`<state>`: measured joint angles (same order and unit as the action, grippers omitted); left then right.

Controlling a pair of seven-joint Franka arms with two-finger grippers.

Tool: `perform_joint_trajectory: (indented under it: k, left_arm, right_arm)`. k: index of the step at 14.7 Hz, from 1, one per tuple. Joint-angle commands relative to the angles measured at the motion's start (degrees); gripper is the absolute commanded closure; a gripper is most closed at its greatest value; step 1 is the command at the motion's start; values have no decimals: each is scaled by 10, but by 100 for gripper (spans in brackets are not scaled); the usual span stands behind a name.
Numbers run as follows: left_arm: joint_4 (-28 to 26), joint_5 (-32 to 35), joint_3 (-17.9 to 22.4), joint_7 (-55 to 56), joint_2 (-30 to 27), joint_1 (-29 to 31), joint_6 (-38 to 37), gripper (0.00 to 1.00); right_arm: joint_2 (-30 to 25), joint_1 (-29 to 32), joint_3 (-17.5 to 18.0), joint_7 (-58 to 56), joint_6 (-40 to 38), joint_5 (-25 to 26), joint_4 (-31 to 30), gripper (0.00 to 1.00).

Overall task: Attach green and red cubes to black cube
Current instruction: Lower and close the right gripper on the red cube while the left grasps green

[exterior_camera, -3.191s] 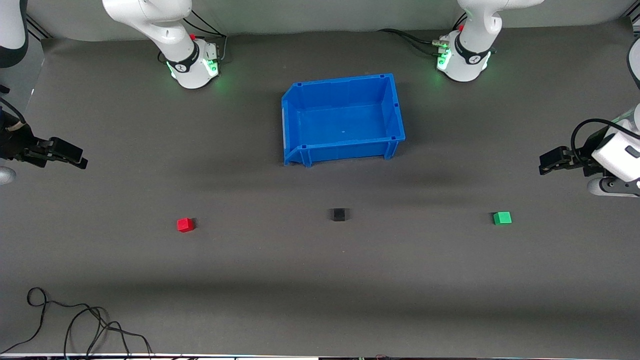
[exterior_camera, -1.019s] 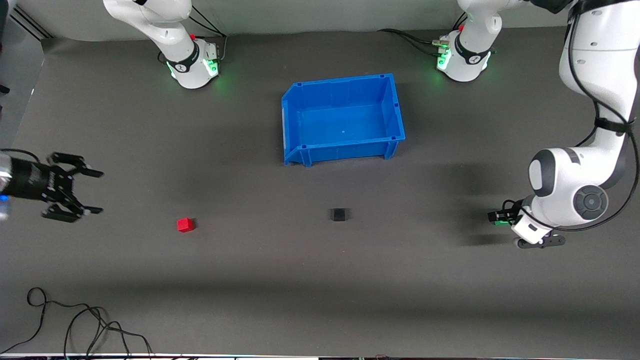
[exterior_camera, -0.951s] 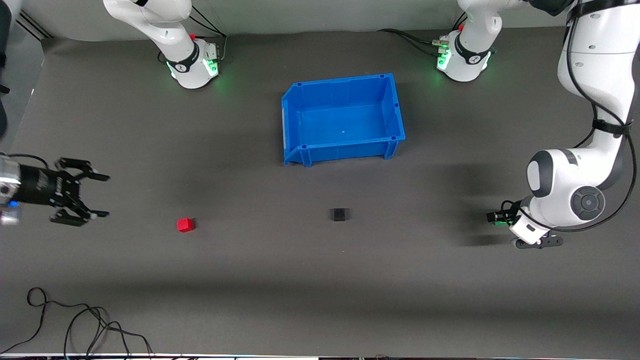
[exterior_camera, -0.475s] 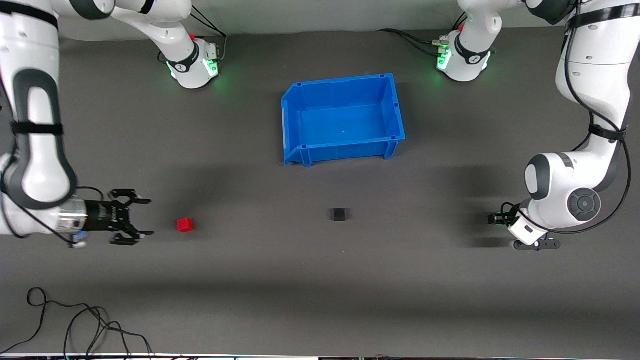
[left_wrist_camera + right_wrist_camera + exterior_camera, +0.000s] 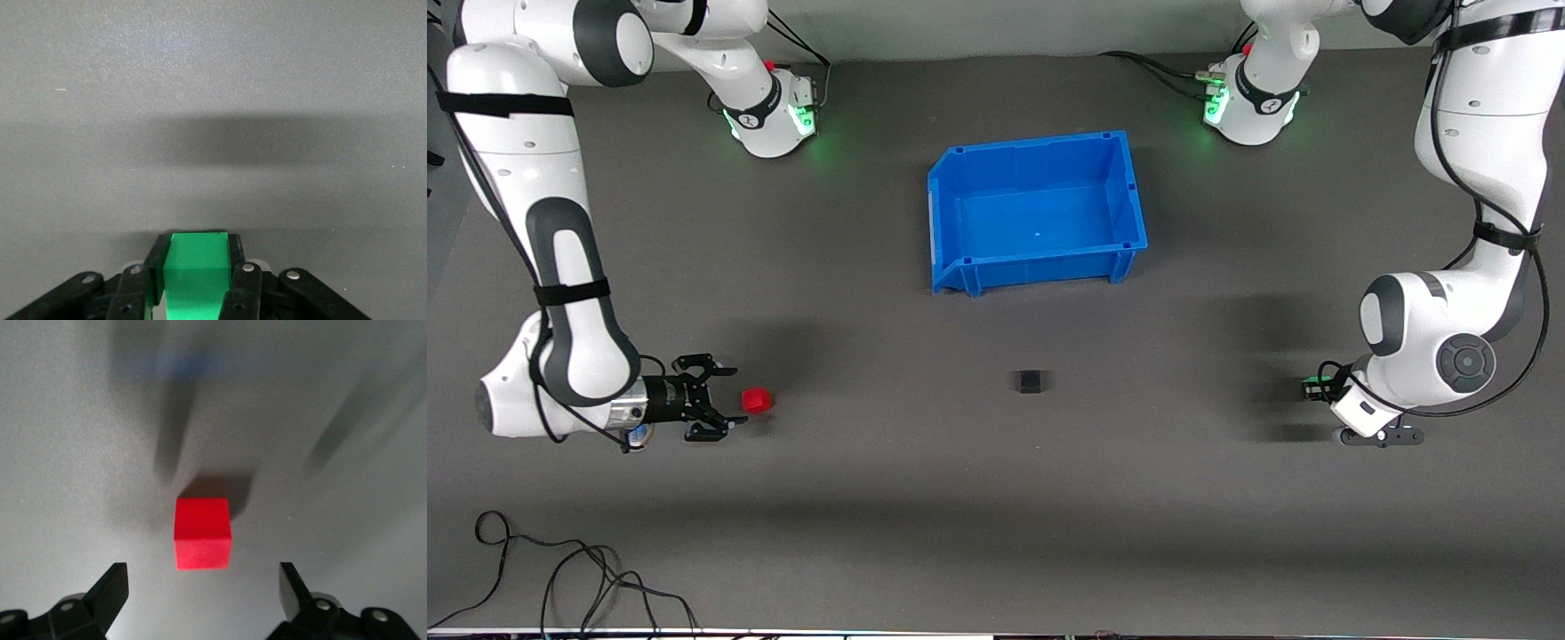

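The black cube [image 5: 1030, 381] sits alone on the dark table, nearer to the front camera than the blue bin. The red cube [image 5: 757, 400] lies toward the right arm's end of the table. My right gripper [image 5: 724, 399] is low beside it, open, with the fingertips just short of the cube. In the right wrist view the red cube [image 5: 203, 542] lies just ahead of the open right gripper [image 5: 202, 583]. My left gripper [image 5: 1309, 388] is low at the left arm's end, shut on the green cube [image 5: 1310, 381]. In the left wrist view the green cube [image 5: 197, 280] fills the left gripper [image 5: 197, 252].
An empty blue bin [image 5: 1129, 191] stands mid-table, closer to the robots' bases. A loose black cable [image 5: 560, 578] lies near the front edge at the right arm's end. Bare table lies between the three cubes.
My right gripper has swept in from the table's end and come down to just beside the red cube. My left gripper has come down to the green cube and just closed on it.
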<state>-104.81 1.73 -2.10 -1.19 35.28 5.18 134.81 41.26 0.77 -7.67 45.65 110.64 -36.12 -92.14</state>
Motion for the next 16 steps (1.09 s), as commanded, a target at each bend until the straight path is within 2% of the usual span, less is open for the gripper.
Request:
perform_joint_trajectory:
  k: [1,3,4,6,8,10,12,16]
  left_arm:
    - [12,-3,0,27,0,-3,-4,96]
    - [33,-3,-4,117,-2,-10,-22,97]
    - [57,-3,-6,166,-2,-16,-50,100]
    - [114,-3,-8,258,9,-33,-114,100]
    - [149,-3,-8,320,17,-45,-147,100]
    - [151,-12,-9,415,18,-60,-148,99]
    - [154,-18,-9,514,25,-83,-143,93]
    - [156,-32,-8,662,25,-135,-142,93]
  right_arm:
    - [10,-4,-3,-14,18,-22,7,0]
    - [17,-6,-3,-14,23,-23,7,0]
    - [24,-6,-3,-14,23,-23,8,0]
    - [29,-7,-2,-14,30,-24,8,2]
    - [30,-6,-2,-15,29,-28,8,22]
    - [30,-6,-2,-24,28,-29,8,50]
    - [29,-5,-3,-27,26,-33,9,71]
    - [25,-5,-3,-23,24,-33,13,80]
